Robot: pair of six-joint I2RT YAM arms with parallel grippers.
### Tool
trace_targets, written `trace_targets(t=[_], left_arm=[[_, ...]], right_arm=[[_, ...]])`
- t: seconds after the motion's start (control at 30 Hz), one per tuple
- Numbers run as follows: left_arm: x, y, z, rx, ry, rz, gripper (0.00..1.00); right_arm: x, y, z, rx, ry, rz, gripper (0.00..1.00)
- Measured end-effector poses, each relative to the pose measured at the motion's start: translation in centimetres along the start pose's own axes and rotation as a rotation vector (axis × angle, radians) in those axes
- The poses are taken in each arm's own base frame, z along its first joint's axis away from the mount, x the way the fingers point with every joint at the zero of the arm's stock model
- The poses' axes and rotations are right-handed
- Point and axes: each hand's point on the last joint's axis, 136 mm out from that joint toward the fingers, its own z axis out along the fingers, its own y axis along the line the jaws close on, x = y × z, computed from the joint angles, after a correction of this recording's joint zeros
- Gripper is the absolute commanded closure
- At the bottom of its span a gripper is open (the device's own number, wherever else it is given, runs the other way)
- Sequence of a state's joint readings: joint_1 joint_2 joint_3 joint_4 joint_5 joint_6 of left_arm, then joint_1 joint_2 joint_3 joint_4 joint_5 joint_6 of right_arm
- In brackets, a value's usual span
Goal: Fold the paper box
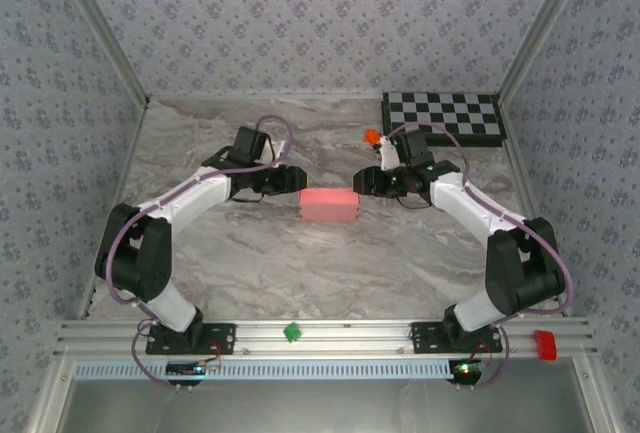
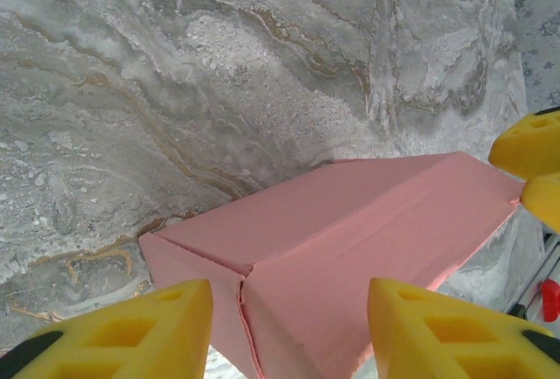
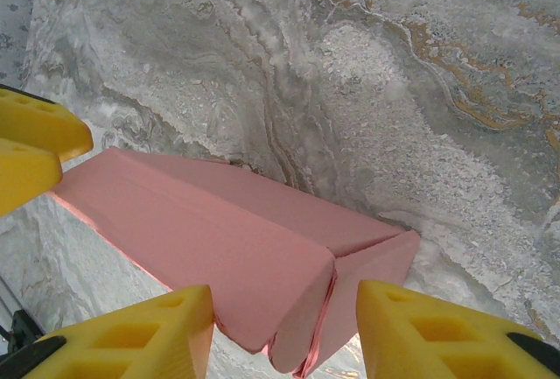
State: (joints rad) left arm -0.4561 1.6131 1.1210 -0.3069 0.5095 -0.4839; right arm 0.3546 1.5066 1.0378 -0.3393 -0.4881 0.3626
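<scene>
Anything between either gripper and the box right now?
Nothing visible. The left gripper straddles one end of the box, the right gripper the other end, both with jaws apart.

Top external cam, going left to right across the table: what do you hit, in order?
left gripper → paper box → right gripper → checkerboard

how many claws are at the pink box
2: the left claw at the left end of the paper box, the right claw at its right end; each straddles an end.
</scene>
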Motion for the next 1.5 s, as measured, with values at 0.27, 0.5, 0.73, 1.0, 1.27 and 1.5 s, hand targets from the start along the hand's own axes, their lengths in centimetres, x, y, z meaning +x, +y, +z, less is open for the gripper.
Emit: trace_targets(t=[0.27, 0.5, 0.73, 1.0, 1.27, 1.5], left_arm=[[0.5, 0.3, 0.2, -0.002, 0.014, -0.007, 0.54], [1.3, 0.5, 0.4, 0.005, 0.036, -0.016, 0.55], [1.9, 0.9, 0.6, -0.001, 0.048, -0.021, 0.55], [2.5, 1.4, 0.8, -0.007, 0.06, -0.029, 0.55], [3.1, 1.8, 1.0, -0.013, 0.072, -0.036, 0.55], [3.2, 1.9, 1.0, -0.013, 0.072, -0.037, 0.56]], right_arm=[[0.2, 0.1, 0.0, -0.009, 0.006, 0.001, 0.53], [1.1, -0.1, 0.3, -0.018, 0.029, 0.011, 0.53], [1.9, -0.5, 0.6, -0.018, 0.047, 0.02, 0.53], [2.9, -1.0, 1.0, -0.011, 0.068, 0.031, 0.53], [3.3, -1.5, 1.6, -0.003, 0.089, 0.04, 0.54], [2.9, -1.6, 1.7, 0.008, 0.087, 0.016, 0.54]])
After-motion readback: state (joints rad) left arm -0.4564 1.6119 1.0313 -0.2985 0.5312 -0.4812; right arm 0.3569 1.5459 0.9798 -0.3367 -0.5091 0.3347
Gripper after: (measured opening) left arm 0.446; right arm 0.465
